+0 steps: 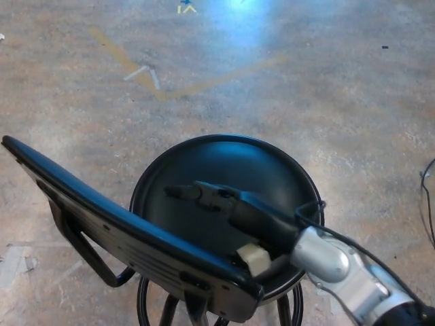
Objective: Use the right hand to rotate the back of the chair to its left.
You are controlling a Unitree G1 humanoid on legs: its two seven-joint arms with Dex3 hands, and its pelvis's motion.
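Observation:
A black chair with a round seat [238, 166] stands just below me. Its backrest [115, 227] runs as a slanted bar from the upper left down to the lower middle of the head view. My right hand [217, 200] reaches in from the lower right over the seat, fingers stretched out straight toward the left and holding nothing. The hand's wrist lies close against the right end of the backrest [238, 288]. My left hand does not show.
Mottled brown concrete floor [326, 88] surrounds the chair, with yellow tape lines [170, 92] and white marks [146, 71] farther out. A black cable [428, 197] lies at the right edge. The chair's black legs [146, 305] show below the seat.

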